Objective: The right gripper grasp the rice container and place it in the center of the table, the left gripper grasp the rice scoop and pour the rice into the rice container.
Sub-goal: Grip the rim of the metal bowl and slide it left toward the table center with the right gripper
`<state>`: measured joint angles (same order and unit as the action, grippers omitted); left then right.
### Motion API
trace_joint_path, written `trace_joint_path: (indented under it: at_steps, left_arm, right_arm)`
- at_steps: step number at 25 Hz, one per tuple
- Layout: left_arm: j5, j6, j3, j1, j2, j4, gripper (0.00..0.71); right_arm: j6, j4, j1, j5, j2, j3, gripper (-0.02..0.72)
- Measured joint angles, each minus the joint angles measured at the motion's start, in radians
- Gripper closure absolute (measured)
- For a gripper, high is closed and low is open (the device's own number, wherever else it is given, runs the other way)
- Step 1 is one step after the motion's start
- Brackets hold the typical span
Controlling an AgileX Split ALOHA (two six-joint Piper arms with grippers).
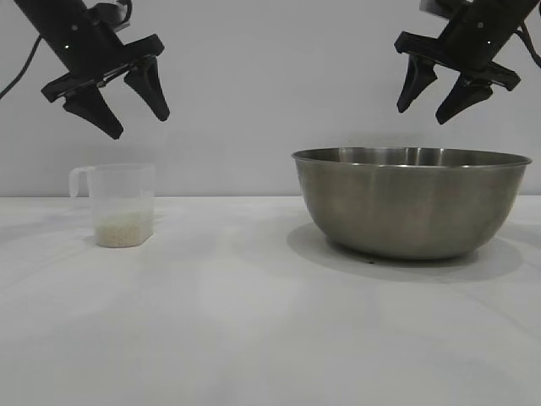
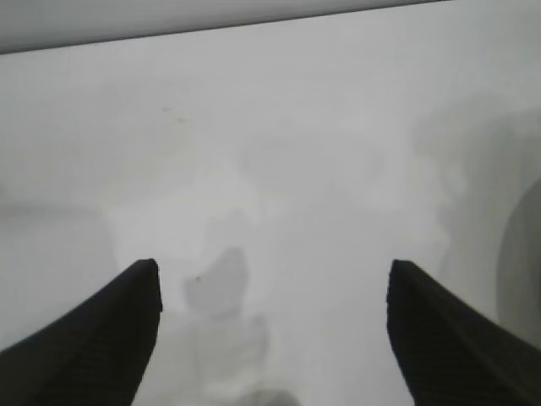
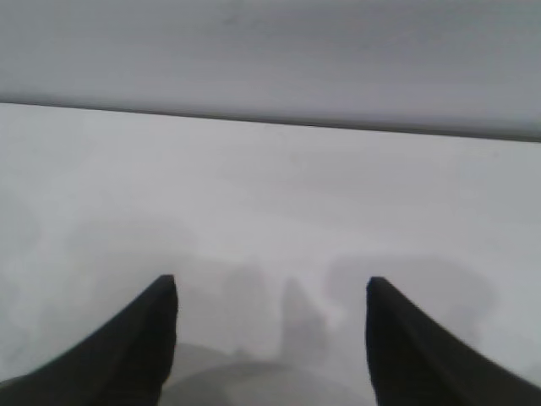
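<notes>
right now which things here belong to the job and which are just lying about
Part of the job:
- steel bowl, at the right
- plastic cup, at the left
- rice in the cup
- left gripper, jaws open above the cup
- right gripper, jaws open above the bowl
- table

Lying about:
- nothing

Soft, even, fairly bright light fills the exterior view, and everything in it is sharp. The bowl (image 1: 412,203) carries dull vertical sheen on its steel wall and throws a faint shadow on the table (image 1: 254,330) around its base; the scoop (image 1: 122,205) casts almost none. Both wrist views are hazy and low in contrast. Below the left gripper (image 2: 275,292) and the right gripper (image 3: 272,300) lie pale, blurred shadows, perhaps from several lamps overhead.
</notes>
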<state>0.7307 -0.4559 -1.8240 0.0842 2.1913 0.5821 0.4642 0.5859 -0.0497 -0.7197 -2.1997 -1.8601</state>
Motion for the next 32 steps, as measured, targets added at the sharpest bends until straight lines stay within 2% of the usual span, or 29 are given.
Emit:
trace_joint_path:
  at_steps: [19,24,29,32]
  left_arm:
    - [0.000,0.000,0.000,0.000,0.000,0.000,0.160]
    - [0.000,0.000,0.000,0.000,0.000,0.000,0.160]
    - [0.000,0.000,0.000,0.000,0.000,0.000,0.160]
    - [0.000,0.000,0.000,0.000,0.000,0.000,0.160]
  right_arm:
    - [0.016,-0.004,0.000,-0.017,0.000,0.000,0.262]
    - [0.015,-0.060,0.000,-0.100,0.000,0.000,0.262]
    - [-0.075,-0.160,0.000,-0.172,0.000,0.000,0.262]
    - [-0.116,-0.193,0.000,-0.203,0.000,0.000,0.262]
